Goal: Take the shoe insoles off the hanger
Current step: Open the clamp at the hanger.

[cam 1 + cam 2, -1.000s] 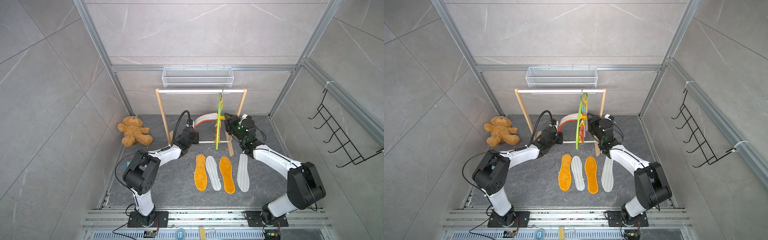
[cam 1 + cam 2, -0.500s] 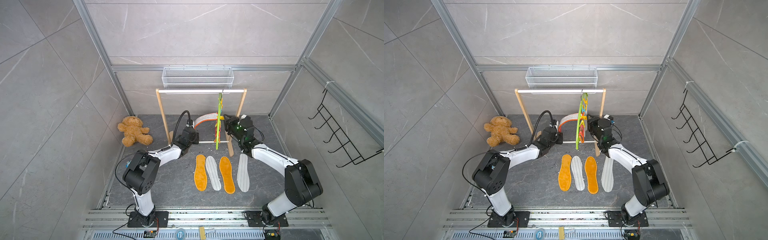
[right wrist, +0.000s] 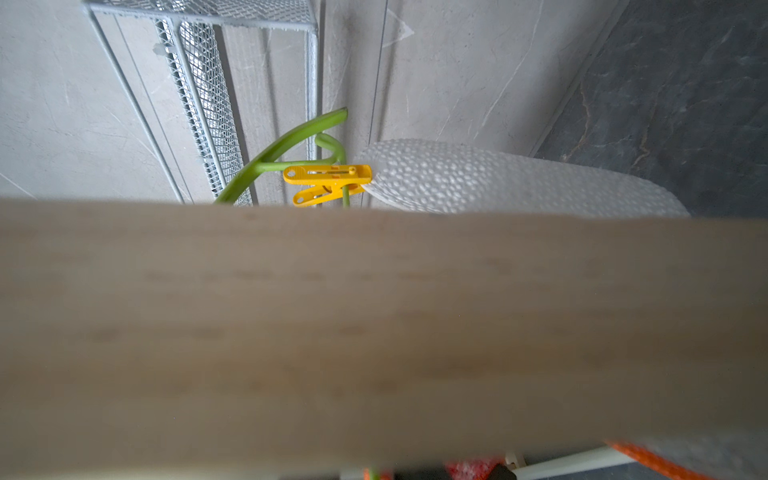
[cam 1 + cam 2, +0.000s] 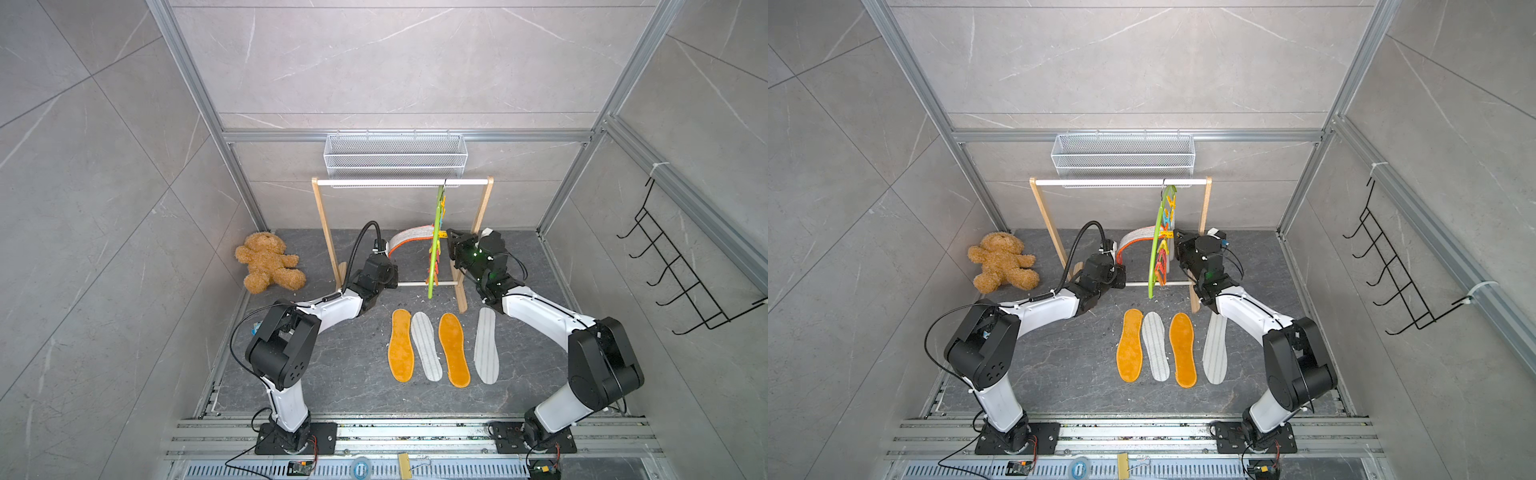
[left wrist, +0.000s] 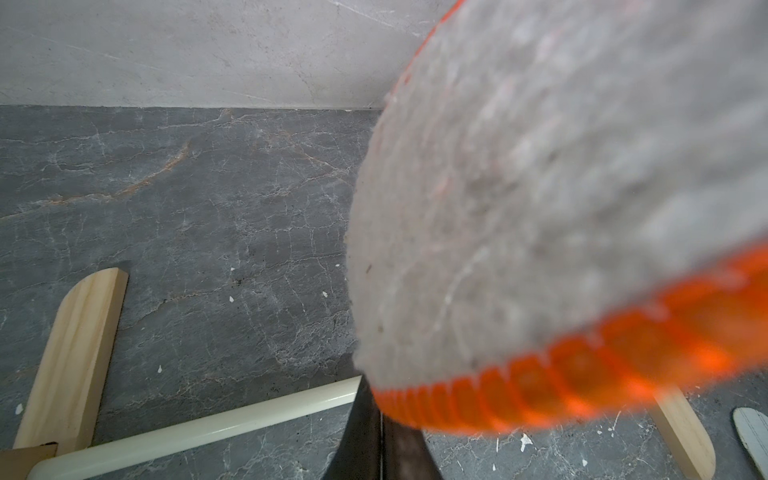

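Observation:
The lime-green hanger point(image 4: 434, 249) point(image 4: 1156, 245) hangs edge-on from the white rail. Its yellow clip point(image 4: 441, 235) point(image 3: 328, 178) holds one end of a grey felt, orange-rimmed insole point(image 4: 409, 239) point(image 5: 540, 187). That insole arcs leftward to my left gripper point(image 4: 388, 257) point(image 5: 380, 409), which is shut on its other end. My right gripper point(image 4: 449, 240) point(image 4: 1177, 239) is at the yellow clip from the right; its jaws are too small to read in both top views and hidden in its wrist view. On the floor lie two orange insoles point(image 4: 401, 345) point(image 4: 454, 349) and two striped ones point(image 4: 426, 347) point(image 4: 486, 351).
The wooden rail frame point(image 4: 322, 224) carries the hanger; its right post point(image 3: 374, 332) fills most of the right wrist view. A wire basket point(image 4: 395, 156) hangs on the back wall. A teddy bear point(image 4: 268, 268) sits at the left, a black hook rack point(image 4: 681, 270) on the right wall.
My right gripper has barely moved, still at the hanger's yellow clip. The left arm and the insole it holds have stayed where they were.

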You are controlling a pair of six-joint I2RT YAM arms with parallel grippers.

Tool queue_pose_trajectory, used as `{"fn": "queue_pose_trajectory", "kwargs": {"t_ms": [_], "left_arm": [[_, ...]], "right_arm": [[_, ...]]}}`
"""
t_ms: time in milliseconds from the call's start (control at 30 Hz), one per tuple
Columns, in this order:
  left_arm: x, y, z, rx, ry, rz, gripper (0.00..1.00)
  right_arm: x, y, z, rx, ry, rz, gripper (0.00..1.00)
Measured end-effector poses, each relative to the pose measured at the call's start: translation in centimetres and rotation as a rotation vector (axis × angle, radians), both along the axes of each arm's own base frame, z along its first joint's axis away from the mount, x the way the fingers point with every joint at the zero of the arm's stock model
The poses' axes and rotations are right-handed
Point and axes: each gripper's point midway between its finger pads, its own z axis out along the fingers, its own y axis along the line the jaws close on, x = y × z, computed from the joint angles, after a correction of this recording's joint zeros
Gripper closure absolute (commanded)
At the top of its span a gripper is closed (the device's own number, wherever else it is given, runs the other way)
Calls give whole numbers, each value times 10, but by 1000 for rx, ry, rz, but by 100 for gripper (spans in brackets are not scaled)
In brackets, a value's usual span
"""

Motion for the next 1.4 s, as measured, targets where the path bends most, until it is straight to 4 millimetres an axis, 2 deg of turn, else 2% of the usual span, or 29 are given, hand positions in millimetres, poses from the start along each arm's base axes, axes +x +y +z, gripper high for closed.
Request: {"fn": "queue_pose_trajectory", "kwargs": {"t_ms": [467,633,867,1000,1100,1167,1300,1400], "left_arm": [[-12,25,-10,3,22,72,100],[-13,31,-10,6,21,91,100],[-14,33,-9,3,20,93,100],[-18,35,-3,-3,11,93,100],[-19,36,2,-9,2,93,100],[-21,37,5,-12,-3,93,100],[-24,39,8,-15,-7,93,100],[-27,41,9,-16,-7,93,100]], "right_arm": [[0,3,-3,0,5,17,81],[1,5,-1,1,3,24,76],[0,7,-2,-15,-3,32,59],[-4,5,0,-56,-7,36,45],[-13,1,12,-84,-22,37,32],[-20,-2,25,-99,-43,36,26],[-38,-10,49,-117,-90,34,19],[-48,-14,51,-141,-91,34,17]]}}
